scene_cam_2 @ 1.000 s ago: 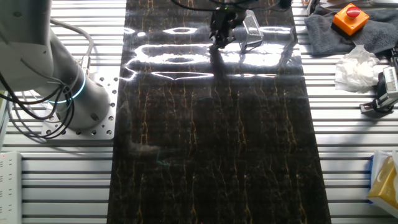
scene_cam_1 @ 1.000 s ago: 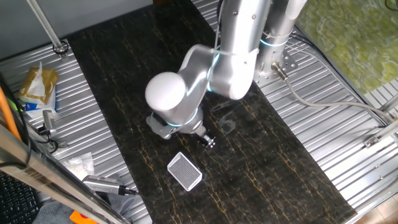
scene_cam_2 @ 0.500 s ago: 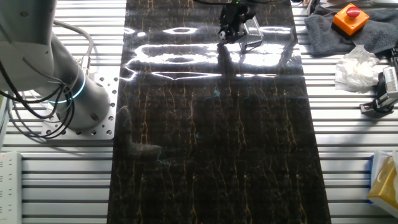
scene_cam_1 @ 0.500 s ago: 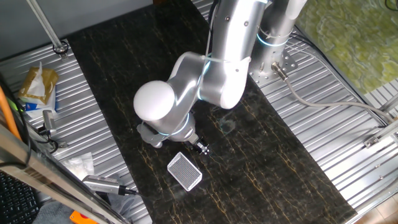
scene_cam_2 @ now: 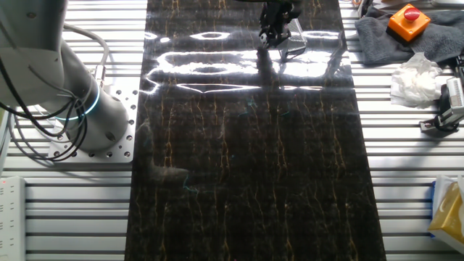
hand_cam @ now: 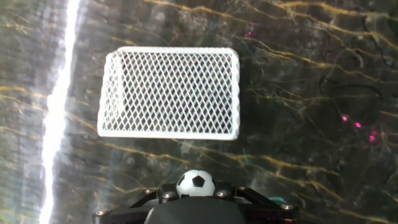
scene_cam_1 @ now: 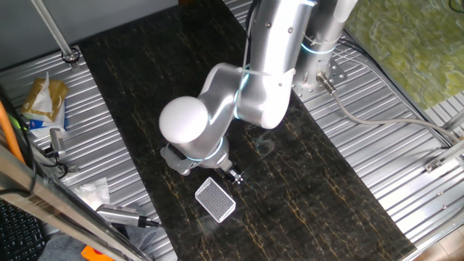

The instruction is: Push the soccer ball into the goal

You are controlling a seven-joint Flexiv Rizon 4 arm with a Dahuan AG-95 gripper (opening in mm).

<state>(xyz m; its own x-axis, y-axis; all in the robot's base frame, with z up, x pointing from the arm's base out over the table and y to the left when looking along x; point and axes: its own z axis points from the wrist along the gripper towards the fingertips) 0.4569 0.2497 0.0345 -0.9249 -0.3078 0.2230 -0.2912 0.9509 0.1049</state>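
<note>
In the hand view the soccer ball, white with black patches, sits against the front of my gripper at the bottom centre. The jaws look partly open behind it. The goal, a white frame with grey mesh, lies a short way ahead of the ball and slightly left. In one fixed view my gripper is low over the dark mat, just up and right of the goal; the ball is too small to make out. In the other fixed view my gripper is beside the goal at the far edge.
A yellow bag and white paper scraps lie on the ribbed metal left of the mat. In the other fixed view there are a grey cloth with an orange button, crumpled paper and the robot base.
My arm has moved slightly, and the gripper tip has edged from close beside the goal to a little closer.
</note>
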